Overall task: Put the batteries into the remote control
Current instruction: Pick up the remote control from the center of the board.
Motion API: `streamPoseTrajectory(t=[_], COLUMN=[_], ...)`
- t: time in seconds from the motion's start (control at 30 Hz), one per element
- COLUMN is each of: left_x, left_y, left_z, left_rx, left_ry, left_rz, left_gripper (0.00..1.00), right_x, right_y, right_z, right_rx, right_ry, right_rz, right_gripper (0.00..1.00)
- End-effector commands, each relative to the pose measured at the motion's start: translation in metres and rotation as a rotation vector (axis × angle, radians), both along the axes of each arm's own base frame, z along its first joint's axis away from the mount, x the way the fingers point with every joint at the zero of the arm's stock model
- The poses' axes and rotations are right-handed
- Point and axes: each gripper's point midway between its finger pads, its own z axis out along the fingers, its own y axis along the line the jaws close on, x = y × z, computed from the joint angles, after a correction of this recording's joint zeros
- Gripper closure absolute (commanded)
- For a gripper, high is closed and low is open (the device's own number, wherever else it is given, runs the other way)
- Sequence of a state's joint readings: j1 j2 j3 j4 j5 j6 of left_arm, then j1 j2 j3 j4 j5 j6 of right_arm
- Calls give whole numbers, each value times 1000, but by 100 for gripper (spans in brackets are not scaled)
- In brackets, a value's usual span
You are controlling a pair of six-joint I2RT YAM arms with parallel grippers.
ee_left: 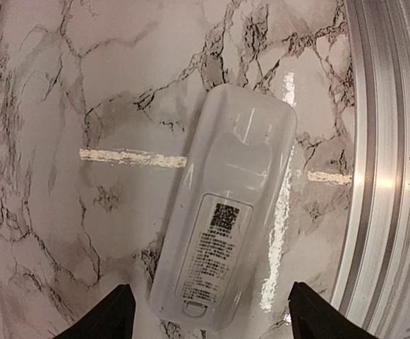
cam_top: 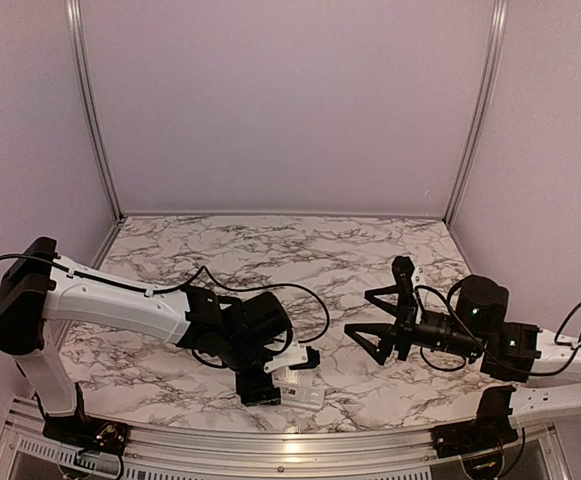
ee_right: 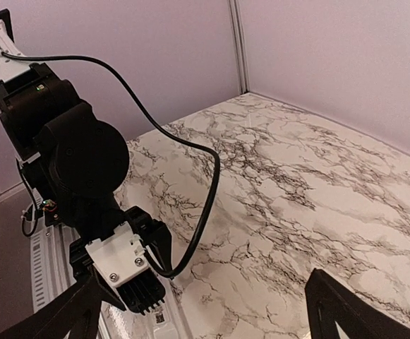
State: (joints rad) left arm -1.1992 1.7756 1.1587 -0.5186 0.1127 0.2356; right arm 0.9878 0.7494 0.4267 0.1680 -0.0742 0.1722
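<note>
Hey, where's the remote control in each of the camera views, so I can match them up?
Top external: the remote control lies at bottom centre, close to the front edge.
Left wrist: centre of the frame, back side up, label showing.
Right wrist: only what seems a sliver of it, at the bottom edge, left of centre.
Shared landmark: the metal edge rail running just beside it.

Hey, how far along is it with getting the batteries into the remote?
Done: unclear. The remote control lies back up on the table, its back apparently closed, and no batteries show in any view. In hand: nothing; the left gripper straddles it open, the right gripper hangs open. Left: can't tell if batteries are inside.
</note>
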Motion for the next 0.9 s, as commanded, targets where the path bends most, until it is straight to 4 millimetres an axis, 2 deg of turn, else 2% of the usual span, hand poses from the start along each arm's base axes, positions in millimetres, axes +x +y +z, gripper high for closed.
streamPoseTrajectory(t=[0.0,0.1,0.23,0.47,0.63,0.77,0.87], left_x=[-3,-3,-4,-16,-20,-14,-7], left_y=[-4,-13,-16,-9,-4,-6,-18], left_z=[-7,-9,-22,-44,-53,-43,-15], left_rx=[33,19,61,108,143,114,-6], left_ry=[-34,-44,-26,30,54,29,-10], left_rz=[-138,-185,-238,-304,-316,-286,-246], left_gripper=[23,25,29,38,48,56,67], right_x=[-3,-5,-7,-9,-9,-7,-5], right_y=[-3,-3,-4,-8,-6,-5,-4], right_z=[-6,-6,-2,5,2,4,10], right_rx=[-6,-2,8,28,19,26,35], right_ry=[28,26,21,4,8,8,5], right_rz=[11,23,29,27,29,26,19], right_gripper=[1,1,1,1,1,1,1])
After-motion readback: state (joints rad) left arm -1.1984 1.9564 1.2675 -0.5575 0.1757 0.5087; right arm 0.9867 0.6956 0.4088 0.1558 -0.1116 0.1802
